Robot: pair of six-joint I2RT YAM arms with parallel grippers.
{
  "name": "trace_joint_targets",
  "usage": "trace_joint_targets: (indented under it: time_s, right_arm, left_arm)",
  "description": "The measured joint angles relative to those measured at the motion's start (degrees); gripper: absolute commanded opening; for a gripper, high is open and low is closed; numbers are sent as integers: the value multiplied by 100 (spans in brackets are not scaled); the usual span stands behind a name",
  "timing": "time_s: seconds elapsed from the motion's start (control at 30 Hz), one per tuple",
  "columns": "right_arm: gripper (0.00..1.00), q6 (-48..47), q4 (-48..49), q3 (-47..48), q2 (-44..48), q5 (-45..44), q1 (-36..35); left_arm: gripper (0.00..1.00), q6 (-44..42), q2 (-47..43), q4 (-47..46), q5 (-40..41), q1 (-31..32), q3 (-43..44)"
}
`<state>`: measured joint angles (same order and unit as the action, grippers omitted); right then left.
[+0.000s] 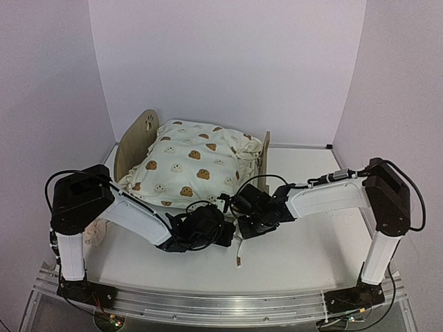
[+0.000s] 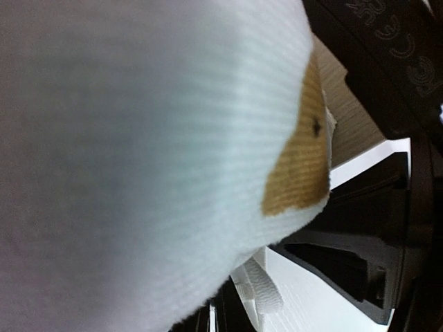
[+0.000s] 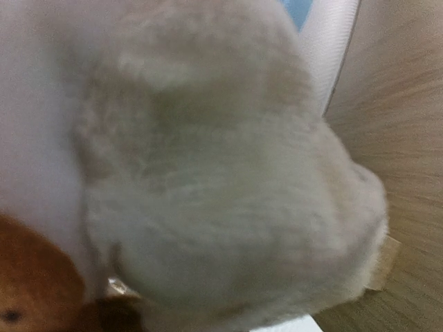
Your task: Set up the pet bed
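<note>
Both left claw (image 1: 220, 232) and right claw (image 1: 241, 206) are clamped on the quilt (image 1: 190, 162). It is best drawn evenly across the pet bed (image 1: 138, 135).

Bent sharply at both elbows, reaching inward and low; almost meeting at the black left gripper (image 1: 208, 227) and black right gripper (image 1: 250, 209); pinched closed at both pairs of fingers.
</note>
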<state>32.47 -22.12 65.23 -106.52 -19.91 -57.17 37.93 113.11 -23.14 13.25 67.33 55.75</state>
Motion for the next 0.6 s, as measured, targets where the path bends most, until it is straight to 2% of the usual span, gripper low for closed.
trace_joint_targets:
  time_s: [0.27, 0.6]
  right_arm:
    - [0, -392, 967, -413, 25, 136, -2]
    - [0, -885, 1532, -656, 65, -113, 2]
  left_arm:
    - [8, -40, -100, 86, -254, 7, 4]
    - [13, -53, -109, 172, -347, 24, 23]
